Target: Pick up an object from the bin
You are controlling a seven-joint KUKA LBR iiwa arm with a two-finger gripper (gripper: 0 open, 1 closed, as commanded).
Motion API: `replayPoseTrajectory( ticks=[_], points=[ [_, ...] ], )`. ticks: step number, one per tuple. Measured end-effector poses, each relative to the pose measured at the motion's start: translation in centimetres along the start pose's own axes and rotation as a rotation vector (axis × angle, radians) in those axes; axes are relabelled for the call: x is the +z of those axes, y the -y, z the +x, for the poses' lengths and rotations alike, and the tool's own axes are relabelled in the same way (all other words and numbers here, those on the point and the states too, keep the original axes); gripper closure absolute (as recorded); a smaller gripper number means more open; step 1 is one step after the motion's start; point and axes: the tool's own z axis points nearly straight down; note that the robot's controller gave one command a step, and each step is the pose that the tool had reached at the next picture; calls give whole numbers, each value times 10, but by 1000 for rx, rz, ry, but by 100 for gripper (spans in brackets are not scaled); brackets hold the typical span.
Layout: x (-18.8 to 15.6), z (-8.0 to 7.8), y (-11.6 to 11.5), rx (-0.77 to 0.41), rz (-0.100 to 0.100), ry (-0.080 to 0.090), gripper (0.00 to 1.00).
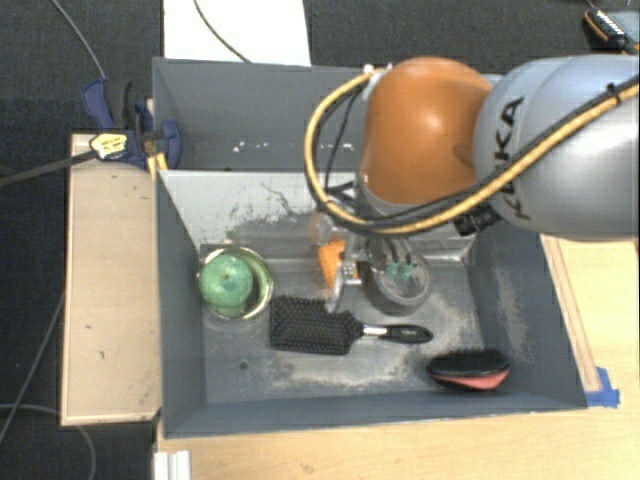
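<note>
Several loose things lie spread over the floor of the grey bin (190,268), well apart from each other rather than heaped. The arm (570,158) comes in from 3 o'clock, and its orange cover (425,128) hangs over the bin's 12 o'clock side, with yellow and black cables (325,128) looping round it. Below the cover the gripper (350,273) is down near the floor, a little toward 12 o'clock from the bin's middle. Whether it is spread or pressed together cannot be told, since the wrist hides most of it.

Just beside the gripper, on its 9 o'clock side, sits a small orange piece (329,260); its shape is partly hidden, and whether the gripper touches it cannot be told. On the gripper's 3 o'clock side lies a round clear thing (402,280) with a green tint inside.

At 6 o'clock from the gripper a black brush (312,326) lies flat, bristles up, its handle pointing to 3 o'clock. A green ball (230,281) rests in a pale round rim at the bin's 9 o'clock side, near the left wall. A dark oval thing with a red edge (468,370) lies at about 5 o'clock, close to the near wall and apart from the brush handle.
</note>
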Motion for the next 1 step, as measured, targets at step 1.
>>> replayPoseTrajectory(
  ticks=[1],
  points=[
    [-4,-2,1,5,-1,8,0]
  ],
)
